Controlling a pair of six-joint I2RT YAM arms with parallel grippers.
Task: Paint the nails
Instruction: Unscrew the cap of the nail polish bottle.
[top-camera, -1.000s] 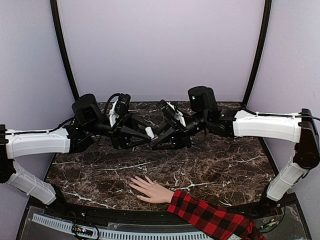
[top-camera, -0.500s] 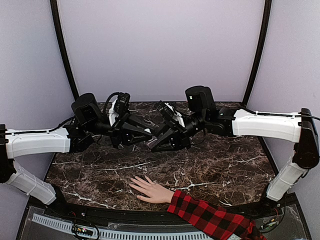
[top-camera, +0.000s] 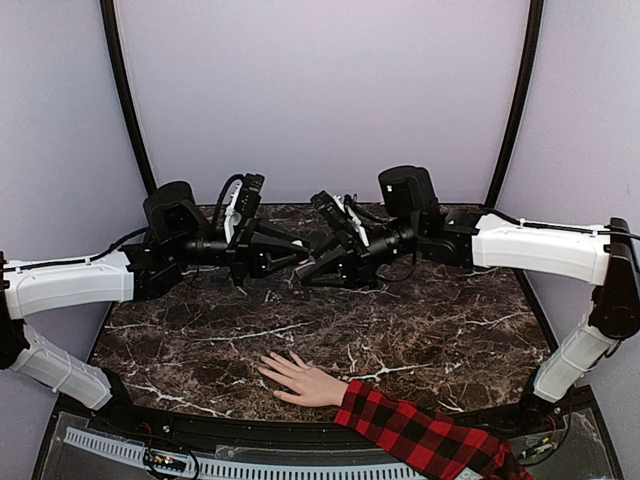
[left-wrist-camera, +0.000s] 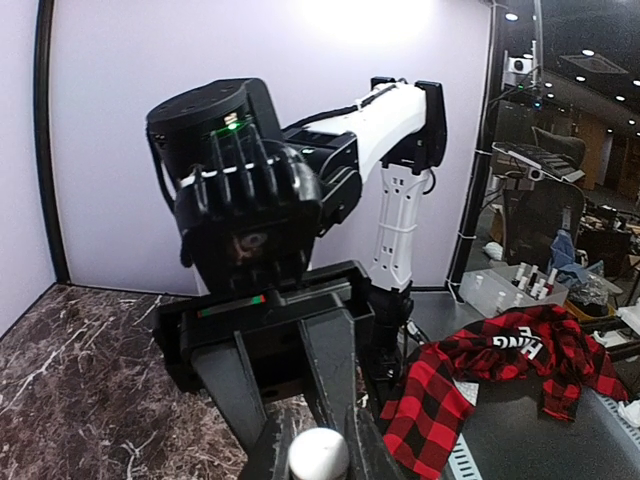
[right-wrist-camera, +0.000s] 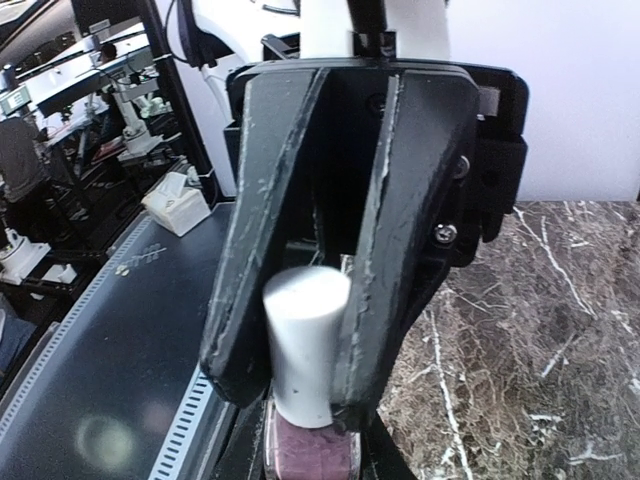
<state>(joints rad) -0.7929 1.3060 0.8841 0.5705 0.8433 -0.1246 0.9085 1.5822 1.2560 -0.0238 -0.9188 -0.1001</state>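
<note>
The pale hand (top-camera: 300, 378) lies flat with spread fingers at the table's near edge, in a red-and-black plaid sleeve (top-camera: 420, 432); its nails are too small to make out. The sleeve also shows in the left wrist view (left-wrist-camera: 480, 385). Both grippers meet in the air above the table's middle, far from the hand. My right gripper is shut on a small bottle of purple polish (right-wrist-camera: 310, 458). My left gripper is shut on the bottle's white cap (right-wrist-camera: 303, 335), which also shows in the left wrist view (left-wrist-camera: 318, 455).
The dark marble table (top-camera: 430, 330) spreads under both arms. A purple backdrop (top-camera: 320, 90) closes the back and sides. A perforated white strip (top-camera: 130, 452) runs along the near edge.
Both grippers, still joined at the bottle, have moved a little toward the back of the table. The hand has not moved.
</note>
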